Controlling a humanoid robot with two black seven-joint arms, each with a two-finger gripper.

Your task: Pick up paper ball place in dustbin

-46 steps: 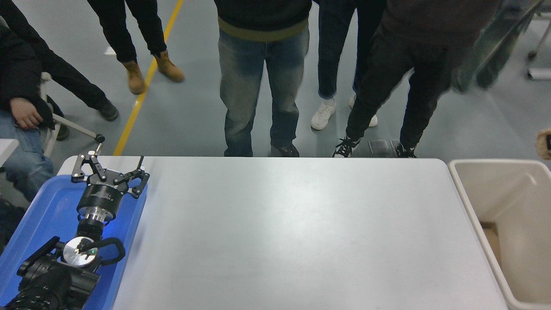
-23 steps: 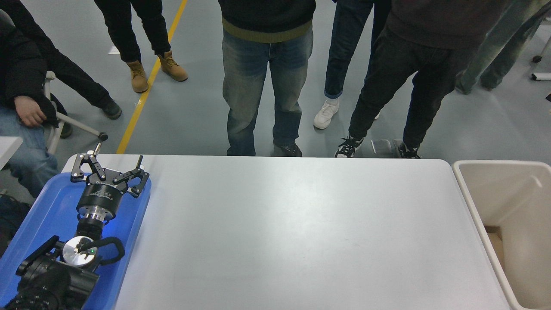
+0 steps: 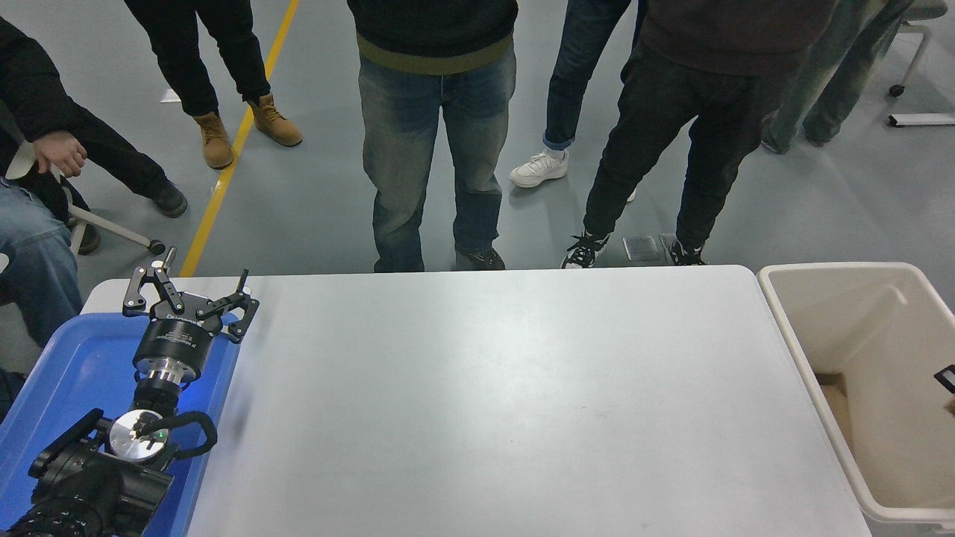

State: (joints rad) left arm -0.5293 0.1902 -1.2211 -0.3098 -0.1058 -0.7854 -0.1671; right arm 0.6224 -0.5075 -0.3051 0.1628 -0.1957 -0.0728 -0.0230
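Note:
The dustbin (image 3: pixel 780 317), a deep beige-cream bin, stands off the table's right end. At the picture's right edge, over the bin's inside, a small black part of my right gripper (image 3: pixel 946 378) pokes in. Just below it shows a sliver of tan (image 3: pixel 951 406) that may be the paper ball; too little shows to be sure. My left arm is parked at the lower left. Its gripper (image 3: pixel 190 289) is open and holds nothing, over the far end of a blue tray.
The blue tray (image 3: pixel 67 365) lies on the white table (image 3: pixel 492 403) at its left end. Several people (image 3: pixel 436 112) stand close along the far edge, and one sits at the far left (image 3: pixel 37 186). Something flat and brown (image 3: pixel 837 406) lies low inside the bin.
The whole view has shifted, so table and bin sit further left. A tan lump at the right edge above the bin's far rim is gone; a black part now shows lower, over the bin.

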